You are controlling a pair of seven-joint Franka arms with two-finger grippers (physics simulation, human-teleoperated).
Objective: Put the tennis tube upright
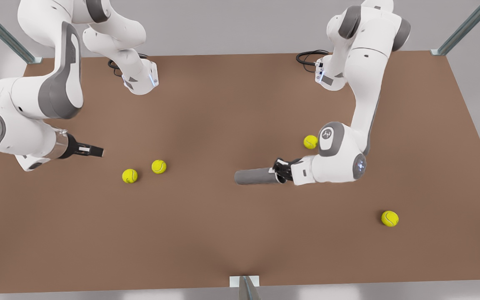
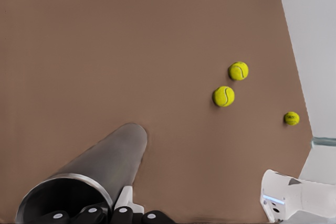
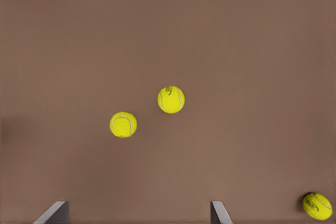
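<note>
Left gripper (image 1: pixel 281 171) clamped on the hollow rimmed end of the tennis tube (image 1: pixel 254 176). Tube is held in the air above mid-table (image 1: pixel 223 233), long axis across the front view. Right gripper (image 1: pixel 96 151) waits, fingers wide apart, holding nothing.

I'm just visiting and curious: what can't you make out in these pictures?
The waiting right gripper: most is cut off by the right wrist view's edge.
</note>
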